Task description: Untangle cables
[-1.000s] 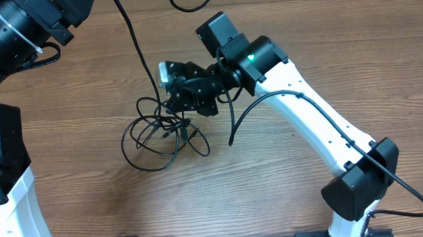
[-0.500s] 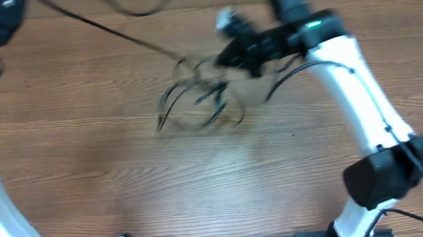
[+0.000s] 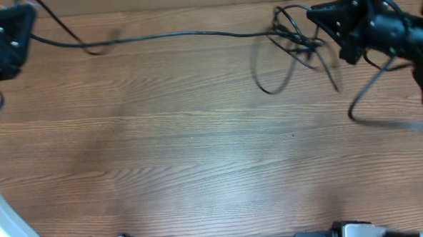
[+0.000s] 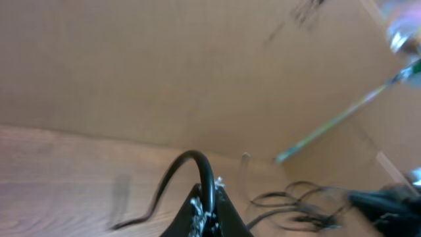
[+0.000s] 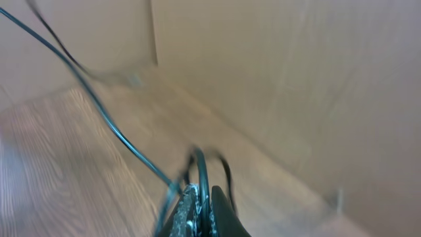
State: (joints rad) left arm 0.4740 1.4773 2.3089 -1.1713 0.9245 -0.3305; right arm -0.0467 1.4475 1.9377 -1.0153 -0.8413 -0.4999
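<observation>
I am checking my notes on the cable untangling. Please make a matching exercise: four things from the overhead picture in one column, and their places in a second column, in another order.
Things:
1. left end effector
2. right end effector
3. stretched cable strand
4. tangled cable loops

Places:
A. upper right of the overhead view
B. bunched just left of the right end effector
C. upper left of the overhead view
D. running across the top of the table from one arm to the other

Pairs: 1-C, 2-A, 3-D, 4-B
</observation>
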